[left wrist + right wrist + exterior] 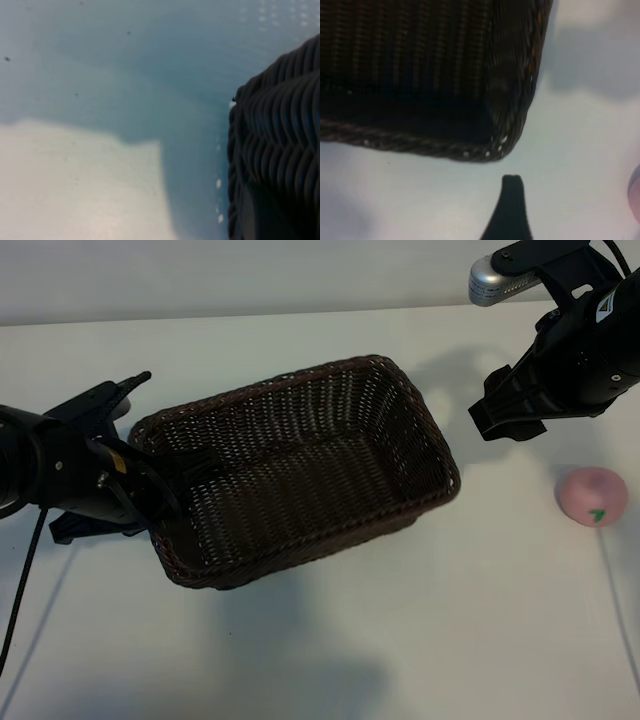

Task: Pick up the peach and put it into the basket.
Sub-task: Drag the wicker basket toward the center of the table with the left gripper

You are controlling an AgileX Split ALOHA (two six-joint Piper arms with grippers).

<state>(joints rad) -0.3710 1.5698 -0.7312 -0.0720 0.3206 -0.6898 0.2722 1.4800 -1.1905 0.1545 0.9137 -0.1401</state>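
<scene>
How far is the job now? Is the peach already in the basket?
Not yet. The peach lies on the table, right of the basket, which holds no fruit. The left gripper is at the basket's left rim; the right gripper hangs open above the table. Picking up and placing remain.

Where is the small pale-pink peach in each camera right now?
Exterior view: small round pale-pink peach lies on the white table, right of the dark-brown woven wicker basket.
Left wrist view: not in it.
Right wrist view: pink sliver at the picture's edge.
Shared landmark: the basket's braided rim.

One of the right gripper's fingers (510, 210) points toward the basket (470, 75) corner.
</scene>
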